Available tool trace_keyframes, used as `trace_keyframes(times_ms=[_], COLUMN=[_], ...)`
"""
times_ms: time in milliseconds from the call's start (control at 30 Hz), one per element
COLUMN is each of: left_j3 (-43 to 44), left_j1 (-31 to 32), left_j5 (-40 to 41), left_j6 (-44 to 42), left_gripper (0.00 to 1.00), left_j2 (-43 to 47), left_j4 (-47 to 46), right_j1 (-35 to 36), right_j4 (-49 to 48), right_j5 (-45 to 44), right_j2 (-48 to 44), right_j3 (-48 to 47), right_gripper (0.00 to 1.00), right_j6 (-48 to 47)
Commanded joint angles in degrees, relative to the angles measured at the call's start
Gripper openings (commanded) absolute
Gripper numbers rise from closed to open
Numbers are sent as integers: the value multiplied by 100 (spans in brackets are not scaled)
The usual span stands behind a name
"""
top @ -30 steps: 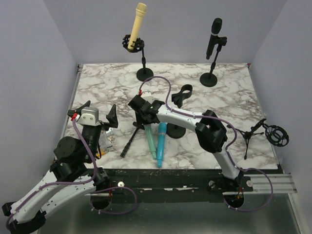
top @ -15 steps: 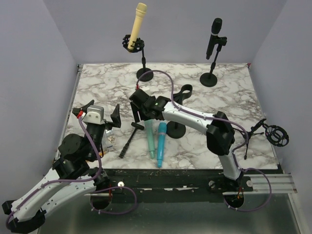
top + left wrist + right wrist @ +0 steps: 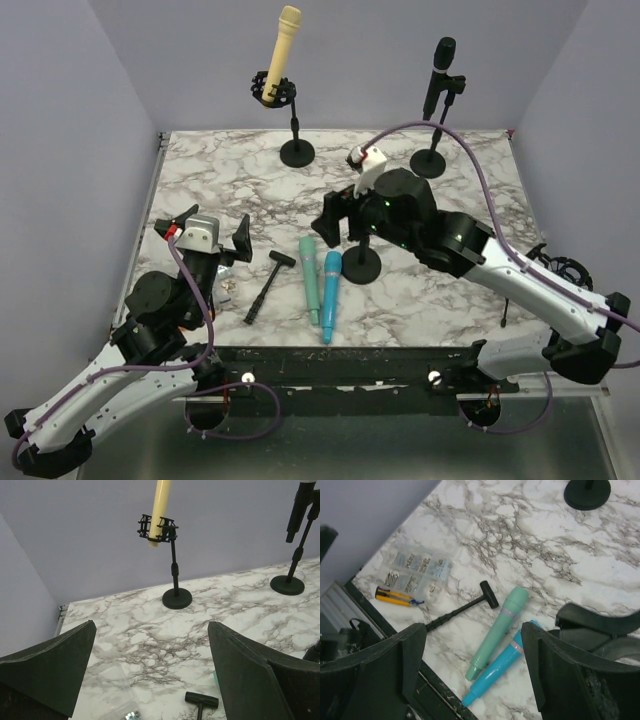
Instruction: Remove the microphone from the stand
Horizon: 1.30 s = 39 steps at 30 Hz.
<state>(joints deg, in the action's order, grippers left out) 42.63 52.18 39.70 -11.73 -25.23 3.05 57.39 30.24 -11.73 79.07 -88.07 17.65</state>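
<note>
A cream microphone [image 3: 283,55] stands in a black shock-mount stand [image 3: 297,153] at the back centre. It also shows in the left wrist view [image 3: 161,505]. A black microphone [image 3: 438,75] sits in a stand at the back right. A green microphone [image 3: 309,278] and a blue microphone [image 3: 329,295] lie on the marble near the front. They also show in the right wrist view, the green one [image 3: 497,632] and the blue one [image 3: 495,672]. My right gripper [image 3: 335,225] is open and empty, raised above them [image 3: 472,665]. My left gripper [image 3: 207,228] is open and empty at the front left [image 3: 150,670].
An empty round-base stand [image 3: 360,265] stands beside the lying microphones. A black hammer [image 3: 265,285] lies left of them. A clear box of screws [image 3: 417,570] sits at the front left. A tripod stand with a shock mount [image 3: 545,275] lies at the right edge.
My right arm has lifted off the table and swung up and to the right, toward the empty stand. My left arm has shifted slightly to the right.
</note>
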Motion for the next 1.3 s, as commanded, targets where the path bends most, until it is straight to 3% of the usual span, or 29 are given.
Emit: trace_keyframes(times_ms=[0,367,567,700,833,967,1033,1133,1267], left_j3=[-49,200,805,1007,1375,1486,1607,1695,1799], left_j1=[-33,-31,-63,-169,-419,-705,-849,-959,-1063], left_j5=[-140,-1076,-2020,-2624,-3344,-3945,-4259,-4514,-4833], left_j6=[70,652,1930,2908,3601,3897,3986,4027,4133], left_gripper=[98,98,98,98,98,98,98,98,98], left_j2=[-90,-746,-1489,-2024,-2471,-2672,-2788,-2896,-2982], left_j4=[11,431,853,831,1059,953,1019,1026,1126], right_j1=[28,38,32,37,32,35,28,19,-26], right_j4=[-431,-500,-422,-1010,-1029,-1347,-1308,-2142,-2501], right_j5=[385,-643,-1876,-1799,-2036,-2054,-2224,-2357,-1953], right_j2=[-779,-2105,-2454,-2479,-2377,-2298,-2225,-2341,-2482], right_j3=[1159,2232,2859,3294,3083,3143,3240,3897,4006], right_gripper=[84,84,83,81,79,78,70,58,60], right_j6=[-337,224,1020,1112,1430,1060,975,710,720])
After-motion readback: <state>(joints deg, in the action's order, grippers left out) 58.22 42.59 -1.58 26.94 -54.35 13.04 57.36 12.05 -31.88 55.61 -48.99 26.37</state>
